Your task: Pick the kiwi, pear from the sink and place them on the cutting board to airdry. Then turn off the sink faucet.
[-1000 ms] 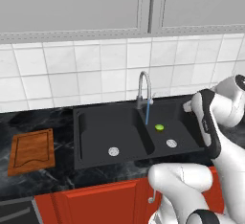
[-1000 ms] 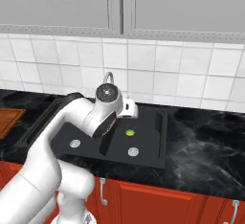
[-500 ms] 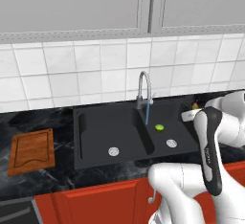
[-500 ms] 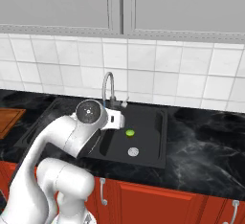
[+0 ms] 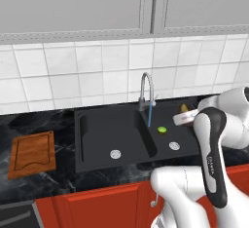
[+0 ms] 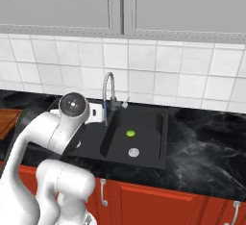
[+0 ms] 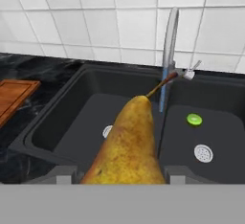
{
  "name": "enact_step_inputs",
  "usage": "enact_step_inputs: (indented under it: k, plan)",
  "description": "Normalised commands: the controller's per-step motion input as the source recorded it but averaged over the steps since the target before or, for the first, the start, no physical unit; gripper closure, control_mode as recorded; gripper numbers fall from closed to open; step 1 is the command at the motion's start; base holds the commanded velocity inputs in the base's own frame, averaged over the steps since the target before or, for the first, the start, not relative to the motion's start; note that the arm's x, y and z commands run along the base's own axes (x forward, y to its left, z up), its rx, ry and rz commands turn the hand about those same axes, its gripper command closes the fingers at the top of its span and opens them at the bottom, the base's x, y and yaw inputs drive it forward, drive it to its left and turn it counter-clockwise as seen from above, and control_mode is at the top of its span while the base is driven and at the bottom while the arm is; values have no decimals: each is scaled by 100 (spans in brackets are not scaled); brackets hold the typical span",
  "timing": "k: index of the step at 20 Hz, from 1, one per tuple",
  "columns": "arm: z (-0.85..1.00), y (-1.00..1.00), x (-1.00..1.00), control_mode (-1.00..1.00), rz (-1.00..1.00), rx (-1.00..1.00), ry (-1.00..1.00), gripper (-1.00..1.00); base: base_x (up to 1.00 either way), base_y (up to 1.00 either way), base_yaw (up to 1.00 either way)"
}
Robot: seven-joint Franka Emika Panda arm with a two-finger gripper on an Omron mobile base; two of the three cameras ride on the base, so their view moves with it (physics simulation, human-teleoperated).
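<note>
Pear (image 7: 129, 146) clamped in the jaws, lifted above the sink.

Yellow-brown, speckled, stem pointing toward the sink faucet (image 7: 168, 50); gripped low on its body between the two grey fingertips (image 7: 64, 174) of the gripper (image 7: 119, 175), a sliver of yellow also peeking beside the wrist in the left base view. Below and beyond, black double-basin sink (image 5: 97, 146) set into the dark marble desk (image 6: 206, 142). Kiwi (image 5: 162, 130) lying green in the right basin, close to the round silver drain (image 5: 174, 146), to the right of a thin blue stream running from the spout. Cutting board (image 5: 33, 153) flat on the desk, well apart to the left of the sink, bare. White tiled wall (image 5: 73, 76) behind, red cabinet fronts (image 6: 168, 202) beneath.
</note>
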Motion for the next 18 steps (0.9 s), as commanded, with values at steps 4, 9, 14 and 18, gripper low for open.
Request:
enact_step_inputs:
  k: [4,9,14,18]
  plan:
    - [6,87,-24,-100,16,0,-4,100,0,0,0]
    - [0,79,-40,-100,10,-1,-7,100,0,0,0]
    - [0,66,-19,-100,1,0,-5,100,0,0,0]
    - [-1,57,-15,-100,-1,0,-12,100,0,0,0]
